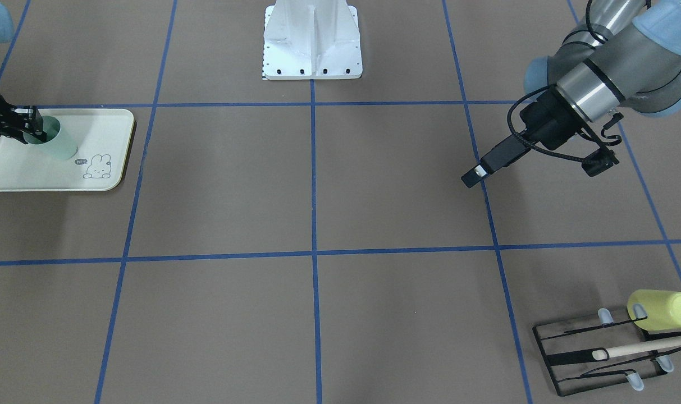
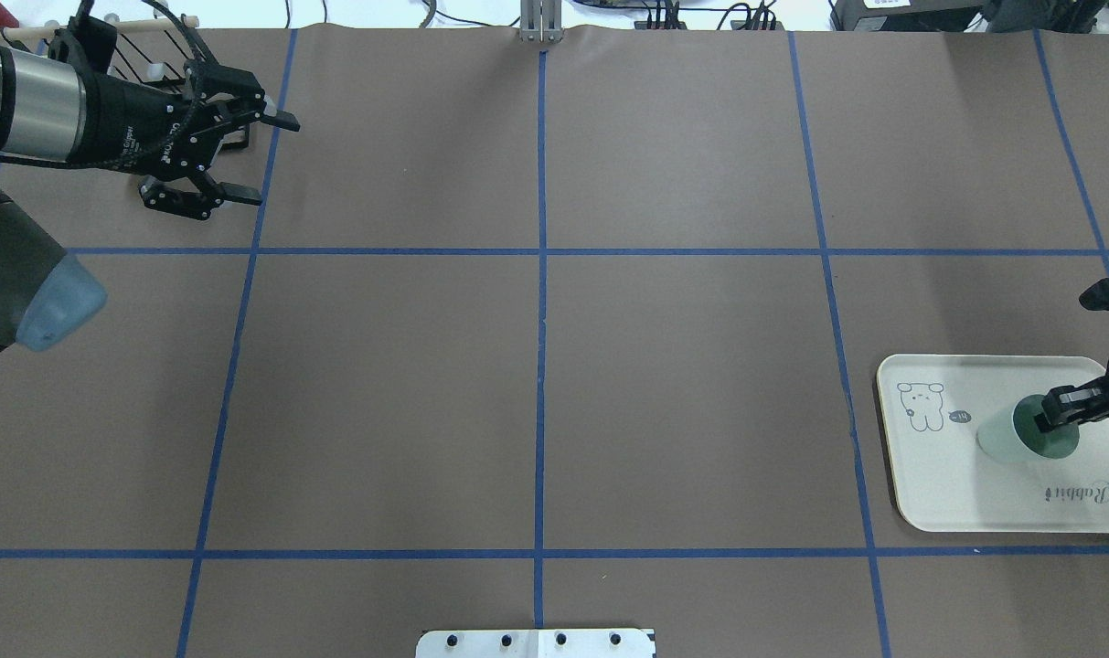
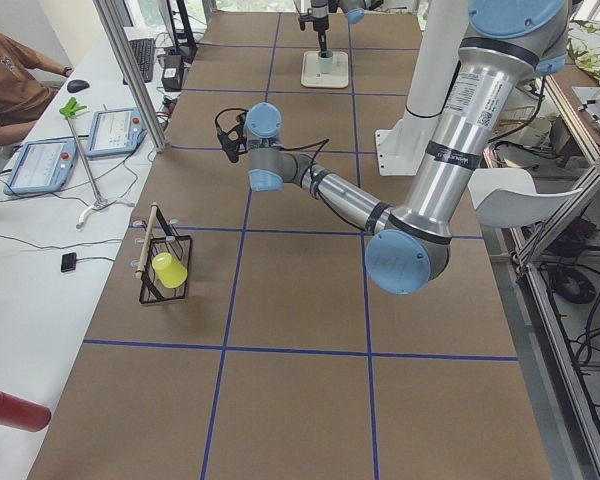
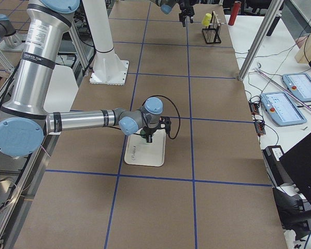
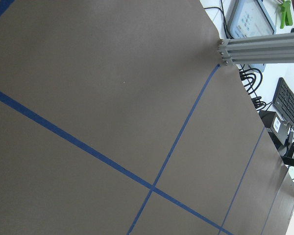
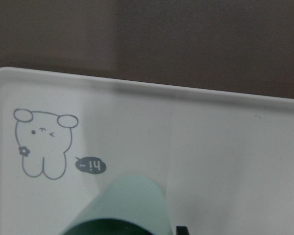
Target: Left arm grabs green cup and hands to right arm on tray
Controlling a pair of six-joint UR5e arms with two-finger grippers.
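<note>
The green cup point(image 1: 62, 145) stands on the cream tray point(image 1: 110, 129) at my right end of the table. It also shows in the overhead view point(image 2: 997, 440) and low in the right wrist view point(image 6: 132, 200). My right gripper point(image 2: 1055, 416) is at the cup's rim and is letting go of it, one finger over the opening. Only one fingertip point(image 6: 183, 229) shows in the right wrist view. My left gripper point(image 2: 266, 157) is open and empty, held above the table at the far back left, well away from the tray point(image 2: 956, 493).
A black wire rack point(image 1: 548, 348) at my left far corner holds a yellow cup point(image 1: 663, 310) and a wooden stick point(image 1: 649, 347). The white robot base point(image 1: 312, 39) is at the near middle edge. Blue tape lines cross the brown table.
</note>
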